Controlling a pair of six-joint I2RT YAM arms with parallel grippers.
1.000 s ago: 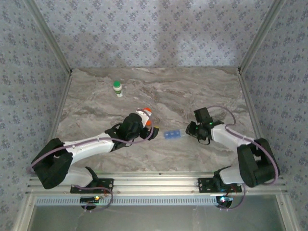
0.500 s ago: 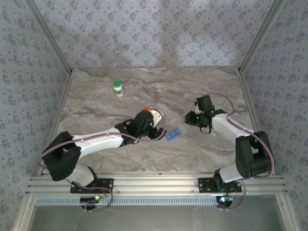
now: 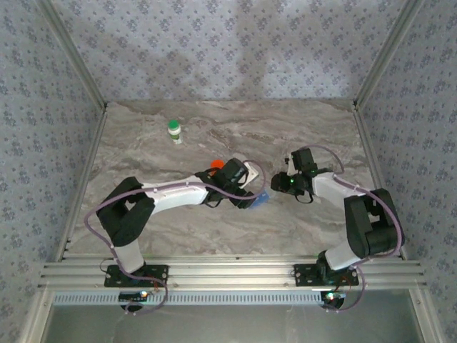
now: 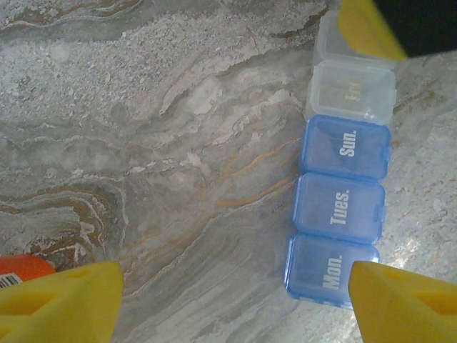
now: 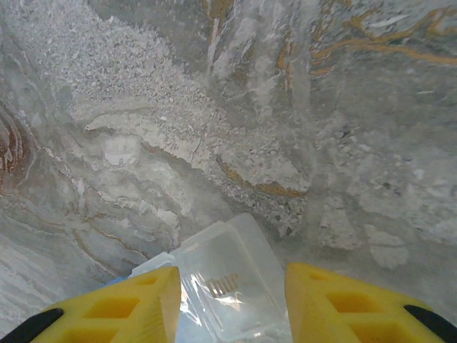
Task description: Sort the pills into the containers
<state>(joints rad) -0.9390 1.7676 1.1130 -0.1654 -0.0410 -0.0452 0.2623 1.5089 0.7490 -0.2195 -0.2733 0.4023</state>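
The containers are one flat pill box (image 3: 261,201) with blue and clear day compartments, lying on the marble table between the arms. In the left wrist view the pill box (image 4: 343,207) runs up the right side, its "Mon." end just inside my right-hand fingertip. My left gripper (image 3: 248,194) (image 4: 235,304) is open over the box's blue end. My right gripper (image 3: 278,184) (image 5: 232,304) is open, its yellow fingers on either side of the clear end of the pill box (image 5: 228,271). One of its fingers (image 4: 368,28) covers that end. The pills are hidden.
An orange bottle (image 3: 216,166) (image 4: 20,268) lies just left of my left gripper. A white bottle with a green cap (image 3: 174,131) stands at the back left. Patterned walls and metal rails enclose the table.
My left arm has swung right, from the orange bottle to the pill box. The right gripper has shifted left onto the box's clear end and widened. The box has turned slightly.
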